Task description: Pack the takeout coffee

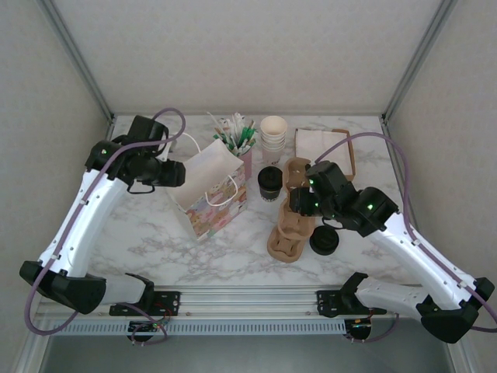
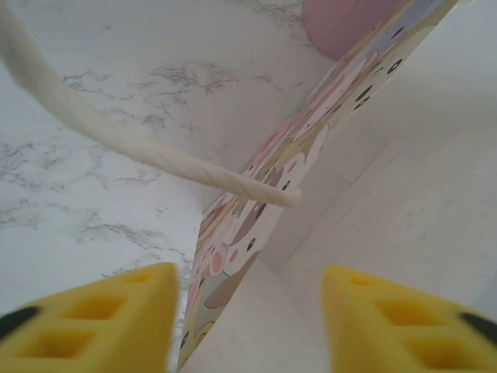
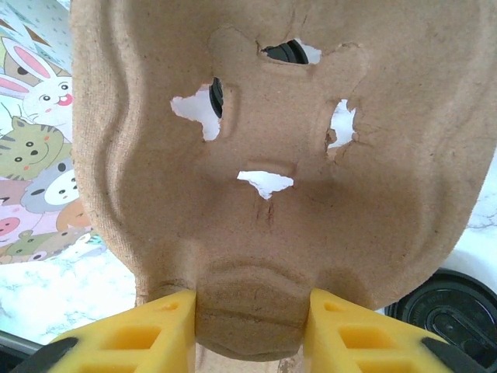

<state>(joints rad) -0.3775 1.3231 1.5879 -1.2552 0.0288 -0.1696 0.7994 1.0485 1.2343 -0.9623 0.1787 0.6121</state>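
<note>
The takeout coffee (image 1: 269, 183), a small cup with a black lid, stands on the marble between a printed paper gift bag (image 1: 208, 196) and a brown pulp cup carrier (image 1: 291, 225). My right gripper (image 1: 300, 203) is shut on the carrier's edge and holds it up off the marble. In the right wrist view the yellow fingers (image 3: 147, 334) pinch a bulge of the carrier (image 3: 272, 155). My left gripper (image 1: 178, 176) is at the bag's left rim. In the left wrist view it (image 2: 248, 299) stands open, astride the bag's wall (image 2: 256, 225), with a gap on both sides.
A loose black lid (image 1: 324, 241) lies right of the carrier, also in the right wrist view (image 3: 446, 303). At the back stand a stack of cream cups (image 1: 273, 132), a pink cup of stirrers (image 1: 237, 138) and a napkin tray (image 1: 322, 144). The bag's rope handle (image 2: 116, 136) crosses ahead of the left fingers.
</note>
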